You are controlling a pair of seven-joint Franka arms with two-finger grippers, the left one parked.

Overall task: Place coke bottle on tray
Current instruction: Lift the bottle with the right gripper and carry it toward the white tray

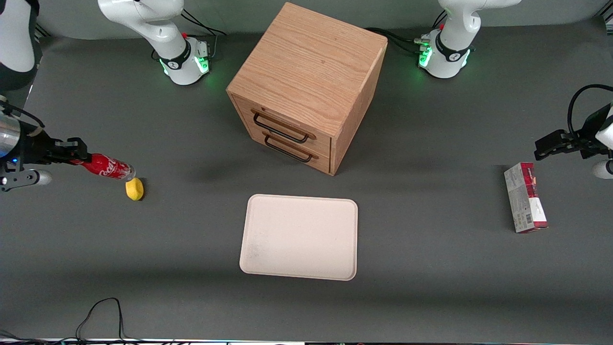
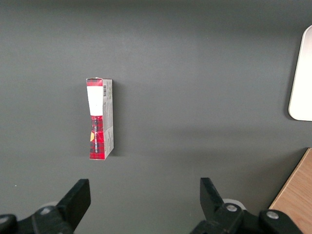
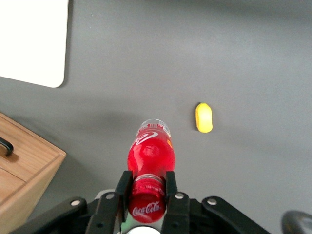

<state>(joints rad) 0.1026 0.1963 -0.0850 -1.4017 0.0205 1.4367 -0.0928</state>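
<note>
one dark grey matte table (image 1: pixel 431 268) carries all items; wooden 2-drawer cabinet (image 1: pixel 306 86) at centre, cream tray (image 1: pixel 299 236) in front of it. coke bottle (image 1: pixel 106 167) reads "coca-cola" in white script, also on cap (image 3: pixel 146 208). gripper (image 1: pixel 79 155) at working arm's end, fingers narrow, clamped on bottle neck; bottle held tilted above table, base near lemon (image 1: pixel 134 189), well apart from tray.
</note>
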